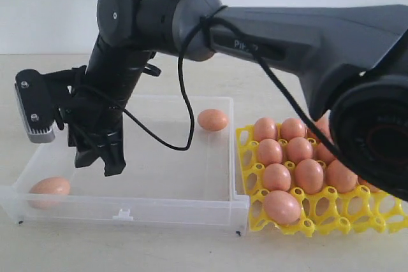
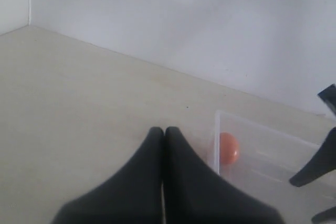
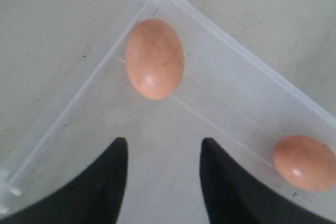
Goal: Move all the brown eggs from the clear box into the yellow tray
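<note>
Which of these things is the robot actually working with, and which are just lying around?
In the job: brown eggs, three left in the clear box, the rest in the yellow tray; open right gripper over the box.
Just around: table, wall, shut left gripper.

Partly hidden behind the right arm (image 1: 373, 138): brown eggs (image 1: 342, 175) at three o'clock of the yellow tray (image 1: 319, 227), count there untellable; tray's one o'clock corner covered too
</note>
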`<state>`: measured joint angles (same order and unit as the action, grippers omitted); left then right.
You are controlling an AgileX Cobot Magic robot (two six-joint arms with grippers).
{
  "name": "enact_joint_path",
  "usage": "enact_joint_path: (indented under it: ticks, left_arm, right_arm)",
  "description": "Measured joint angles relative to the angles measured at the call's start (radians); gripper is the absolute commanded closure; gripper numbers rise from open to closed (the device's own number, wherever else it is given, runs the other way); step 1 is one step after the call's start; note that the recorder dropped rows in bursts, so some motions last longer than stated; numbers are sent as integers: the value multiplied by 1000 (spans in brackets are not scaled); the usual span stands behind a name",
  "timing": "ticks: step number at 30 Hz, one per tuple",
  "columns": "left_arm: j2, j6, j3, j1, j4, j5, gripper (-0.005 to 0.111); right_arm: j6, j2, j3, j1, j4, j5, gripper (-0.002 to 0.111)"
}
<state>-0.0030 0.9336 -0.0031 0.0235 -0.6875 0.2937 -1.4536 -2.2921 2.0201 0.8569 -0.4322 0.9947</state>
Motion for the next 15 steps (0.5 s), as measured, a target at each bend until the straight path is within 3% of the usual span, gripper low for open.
enact_joint_path:
  ticks: [6,15]
  left_arm:
    - [0,60,0,0,-81,-26,111]
    - [0,60,0,0,-220,-27,111]
  right_arm:
    - [-68,-83,0,0,-112,-193,48]
    - [-119,-100,0,0,-184,-148,49]
